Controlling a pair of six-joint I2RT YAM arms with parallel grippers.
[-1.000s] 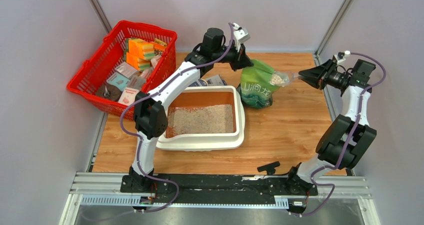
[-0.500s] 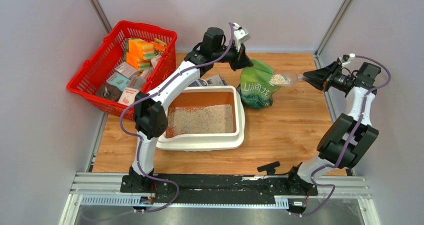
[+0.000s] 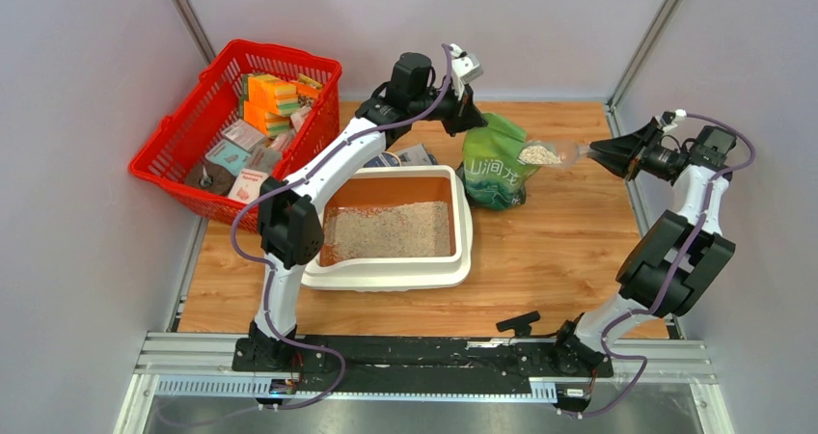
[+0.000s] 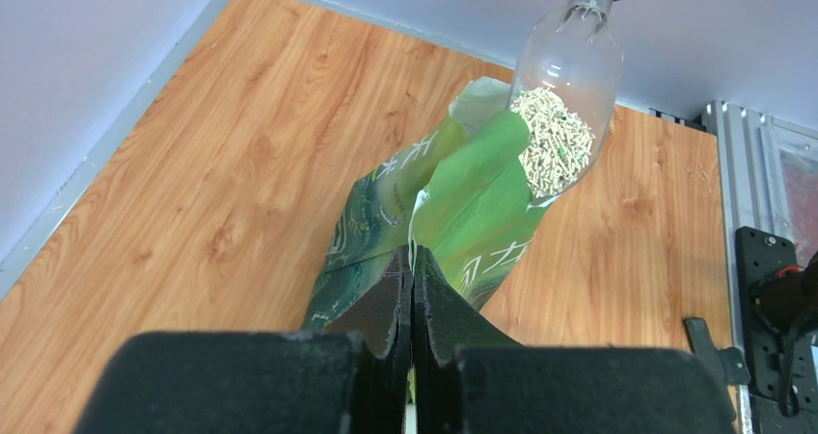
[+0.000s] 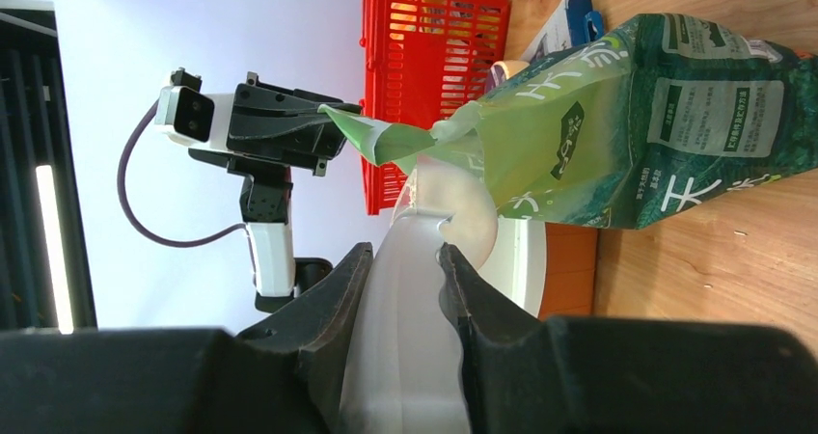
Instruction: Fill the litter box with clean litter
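Observation:
The cream-white litter box (image 3: 465, 230) sits at the table's middle with a layer of beige clean litter (image 3: 388, 231) over its orange-brown floor. The dark green litter bag (image 3: 493, 172) stands behind its right corner. My left gripper (image 3: 473, 118) is shut on the bag's top edge (image 4: 436, 224) and holds it open. My right gripper (image 3: 603, 150) is shut on the handle of a clear plastic scoop (image 3: 548, 152) loaded with litter granules (image 4: 552, 145), held just above and to the right of the bag's mouth. The scoop's handle (image 5: 410, 304) sits between the right fingers.
A red plastic basket (image 3: 183, 164) full of small boxes stands at the back left. A blue-and-white packet (image 3: 416, 154) lies behind the litter box. A small black clamp (image 3: 518, 322) lies near the front edge. Grey walls enclose the table.
My right gripper has drawn back to the right with the loaded scoop. The left gripper and bag have stayed still.

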